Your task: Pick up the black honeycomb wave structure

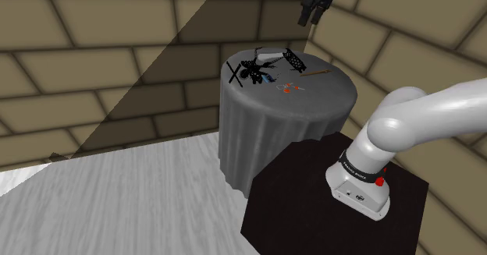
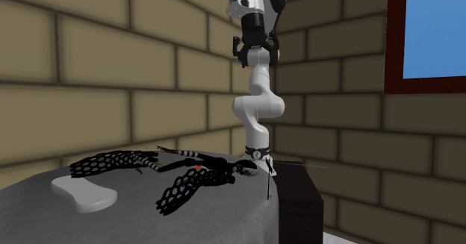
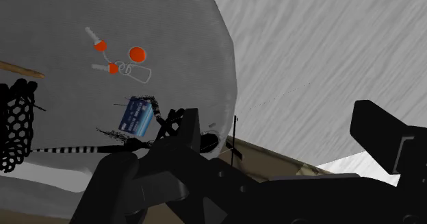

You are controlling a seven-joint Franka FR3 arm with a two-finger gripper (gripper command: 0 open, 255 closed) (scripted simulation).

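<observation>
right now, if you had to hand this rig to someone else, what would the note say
Gripper: open, empty, high above the round cloth-covered table.
Black honeycomb wave structure: lying on the tabletop beside a white flat piece, untouched. A black meshed tangle lies close by; don't confuse them.
Done: nothing gripped yet.
Left: descend, close on the honeycomb structure, lift.
</observation>
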